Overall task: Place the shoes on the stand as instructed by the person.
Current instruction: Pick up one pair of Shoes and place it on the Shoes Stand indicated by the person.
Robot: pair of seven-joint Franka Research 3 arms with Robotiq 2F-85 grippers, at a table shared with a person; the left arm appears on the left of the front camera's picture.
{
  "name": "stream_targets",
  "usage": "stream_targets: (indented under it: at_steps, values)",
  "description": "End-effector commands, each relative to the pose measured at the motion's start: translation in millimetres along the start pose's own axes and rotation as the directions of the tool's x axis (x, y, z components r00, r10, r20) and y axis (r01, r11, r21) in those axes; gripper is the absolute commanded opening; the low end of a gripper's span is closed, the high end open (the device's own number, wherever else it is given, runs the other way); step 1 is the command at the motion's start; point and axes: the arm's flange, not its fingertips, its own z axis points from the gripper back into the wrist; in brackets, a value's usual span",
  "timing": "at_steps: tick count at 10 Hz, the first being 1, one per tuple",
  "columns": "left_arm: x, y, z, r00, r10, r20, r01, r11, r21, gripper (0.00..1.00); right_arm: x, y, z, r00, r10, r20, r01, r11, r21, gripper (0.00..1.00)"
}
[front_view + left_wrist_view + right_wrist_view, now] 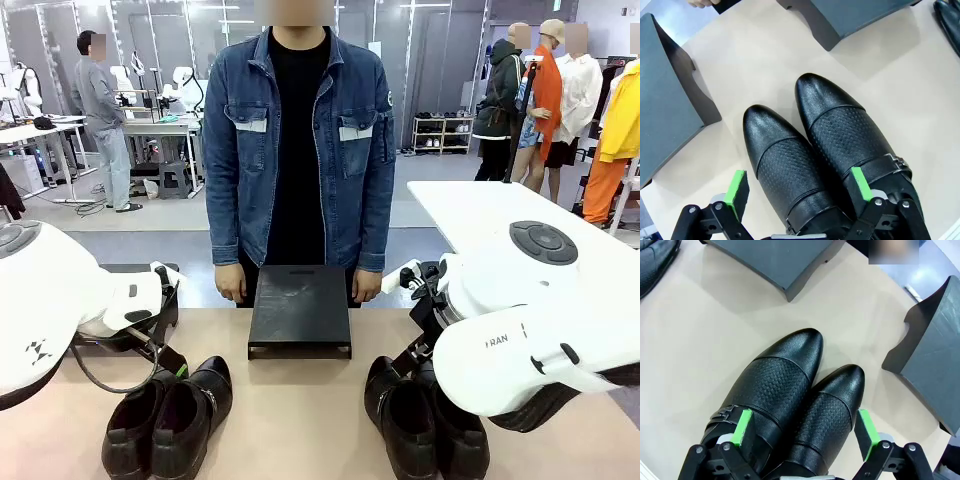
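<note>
Left hand (799, 187): fingers apart, poised over one shoe of the left pair (170, 415) on the table (300, 410). Right hand (804, 430): apart over the right pair (420, 420). Black stand (300, 310) sits between, nearer the person (300, 140).

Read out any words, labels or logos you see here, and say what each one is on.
"FRAN": on the right arm, with the rest of the word hidden.
Left arm: a dark logo mark, no letters.
Sleeve patch: too small to read.
</note>
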Motion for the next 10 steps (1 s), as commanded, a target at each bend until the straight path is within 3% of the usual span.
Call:
stream_targets:
  at_steps: [1,10]
  values:
    - [0.1,-0.3,0.0,1.0,0.0,0.0,0.0,1.0,0.0,1.0,0.0,0.0,0.0,1.0,0.0,0.0,0.0,1.0,0.0,1.0]
    - [0.1,-0.3,0.0,1.0,0.0,0.0,0.0,1.0,0.0,1.0,0.0,0.0,0.0,1.0,0.0,0.0,0.0,1.0,0.0,1.0]
